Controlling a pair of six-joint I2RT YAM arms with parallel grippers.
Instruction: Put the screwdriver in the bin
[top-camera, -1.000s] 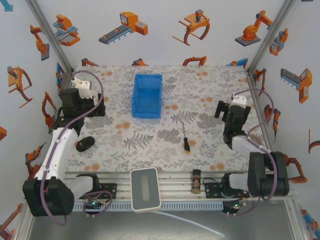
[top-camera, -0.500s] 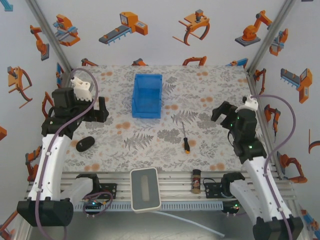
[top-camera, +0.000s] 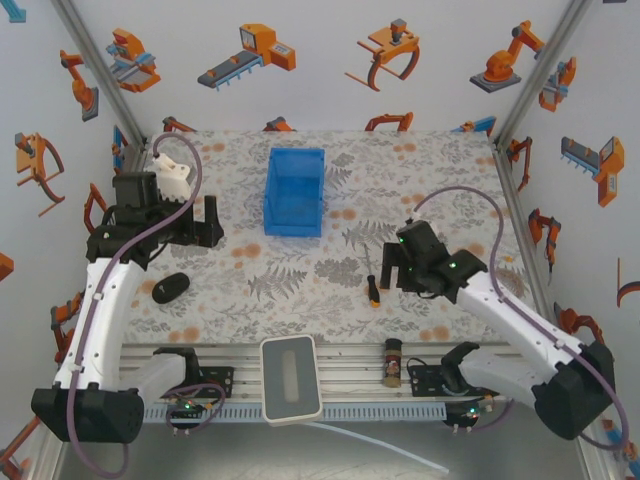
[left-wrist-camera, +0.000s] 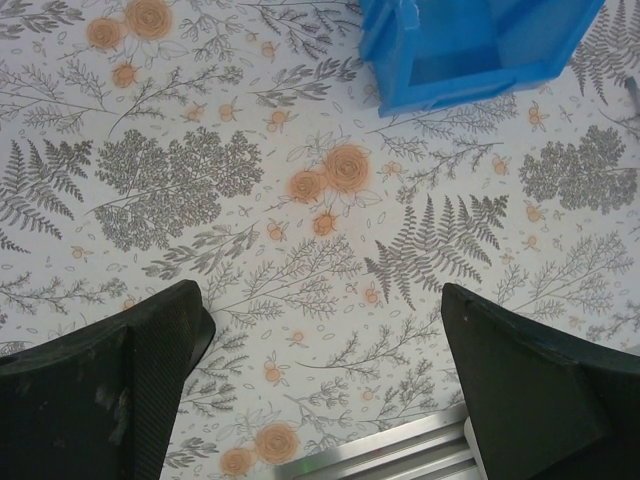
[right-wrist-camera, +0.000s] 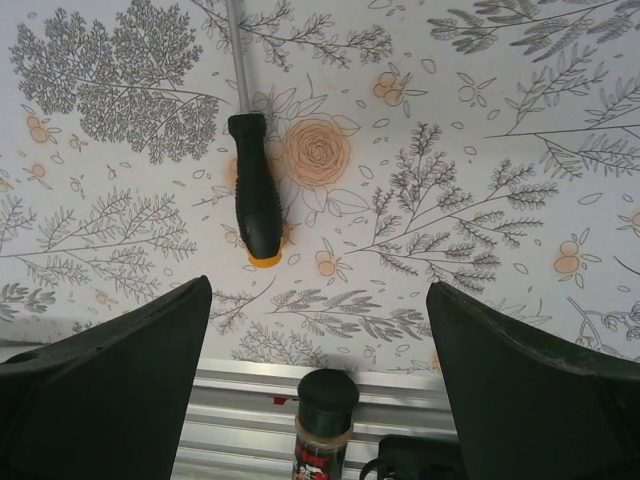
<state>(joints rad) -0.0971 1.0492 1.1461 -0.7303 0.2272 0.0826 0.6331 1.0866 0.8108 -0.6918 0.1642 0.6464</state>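
The screwdriver (top-camera: 371, 286) lies on the floral mat right of centre, black-and-orange handle toward the near edge and thin shaft pointing away. My right gripper (top-camera: 404, 268) hovers open just right of it, touching nothing. In the right wrist view the screwdriver (right-wrist-camera: 254, 192) lies ahead and slightly left of the gap between the open fingers (right-wrist-camera: 318, 300). The blue bin (top-camera: 294, 225) stands open-topped at the back centre of the mat. My left gripper (top-camera: 204, 231) hangs open to the left of the bin. Its wrist view has the bin (left-wrist-camera: 470, 85) at the upper right, beyond the gripper (left-wrist-camera: 320, 310).
A black oval mouse-like object (top-camera: 171, 288) lies at the left below my left arm. A small brown bottle (top-camera: 392, 360) with a dark cap (right-wrist-camera: 326, 398) rests on the metal rail (top-camera: 350, 352) near the front edge, beside a white-and-grey device (top-camera: 291, 378).
My right arm has swung forward and left, from the right side of the mat to just beside the screwdriver. The left gripper has shifted slightly to the right. The screwdriver has not moved.
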